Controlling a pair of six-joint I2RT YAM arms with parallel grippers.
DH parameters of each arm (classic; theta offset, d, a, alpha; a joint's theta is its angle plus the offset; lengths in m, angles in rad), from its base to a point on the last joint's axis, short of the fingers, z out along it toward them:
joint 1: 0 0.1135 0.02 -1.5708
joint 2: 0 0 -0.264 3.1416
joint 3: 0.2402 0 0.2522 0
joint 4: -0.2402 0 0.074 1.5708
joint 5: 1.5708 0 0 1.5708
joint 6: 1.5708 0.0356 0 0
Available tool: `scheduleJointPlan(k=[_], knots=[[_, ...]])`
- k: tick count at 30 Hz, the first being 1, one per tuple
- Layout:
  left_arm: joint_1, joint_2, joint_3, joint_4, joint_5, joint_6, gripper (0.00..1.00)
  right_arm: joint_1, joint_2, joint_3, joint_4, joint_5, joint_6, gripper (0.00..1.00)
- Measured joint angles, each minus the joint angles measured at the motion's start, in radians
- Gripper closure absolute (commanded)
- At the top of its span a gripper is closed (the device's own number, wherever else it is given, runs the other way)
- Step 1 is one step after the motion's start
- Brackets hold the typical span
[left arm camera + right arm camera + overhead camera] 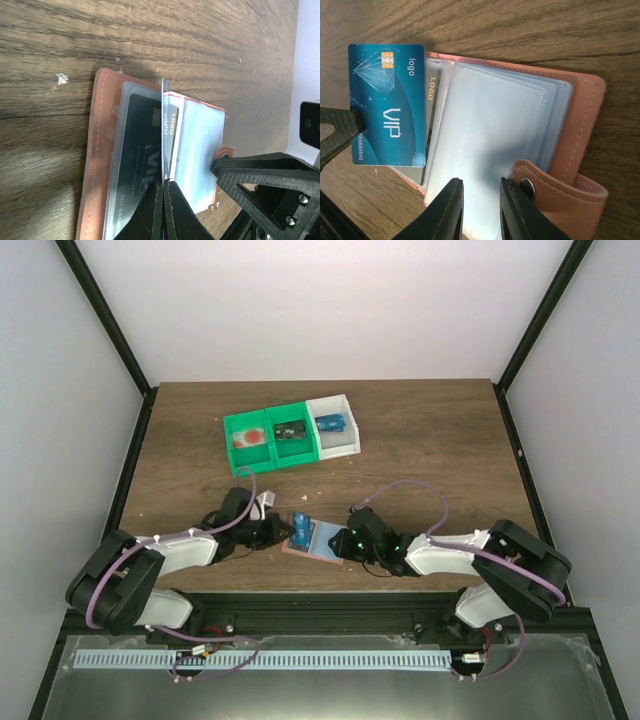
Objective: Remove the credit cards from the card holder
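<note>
The salmon-pink card holder (322,551) lies open near the table's front edge, its pale blue sleeves up. My left gripper (282,531) is shut on a blue credit card (387,105), seen edge-on in the left wrist view (164,120), and holds it upright over the holder's left side (92,165). A dark credit card (142,140) with pale lettering sits in a clear sleeve; it also shows in the right wrist view (433,120). My right gripper (481,207) is open, its fingertips (451,210) down on the pale blue sleeves (490,130) beside the snap tab (545,185).
A green bin (265,455) and a white bin (340,445) stand side by side at the back middle of the table. The green one holds a red item and a dark card, the white one a blue card (330,423). Black frame posts stand at the table's sides.
</note>
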Motion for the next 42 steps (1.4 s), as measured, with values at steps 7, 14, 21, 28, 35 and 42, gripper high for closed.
scheduleJointPlan(k=[7,14,21,28,35,42], knots=[[0.0,-0.012,-0.003,-0.024,-0.024,0.003,1.0,0.0,-0.034,0.006,-0.077,0.011,-0.014,0.77],[0.0,-0.013,-0.01,-0.024,-0.026,0.007,1.0,0.0,-0.035,0.027,-0.124,0.018,-0.025,0.77],[0.0,-0.018,-0.021,-0.023,-0.026,0.013,1.0,0.0,0.027,0.081,-0.126,0.011,-0.04,0.78],[0.0,-0.022,-0.045,0.0,-0.022,0.015,1.0,0.0,0.052,0.08,-0.071,-0.001,-0.047,0.78],[0.0,-0.05,-0.076,0.021,-0.011,0.002,1.0,-0.004,-0.006,0.076,-0.112,0.037,-0.054,0.74],[0.0,-0.159,-0.077,-0.027,-0.018,-0.012,1.0,-0.008,-0.155,0.076,-0.159,0.05,-0.079,0.65]])
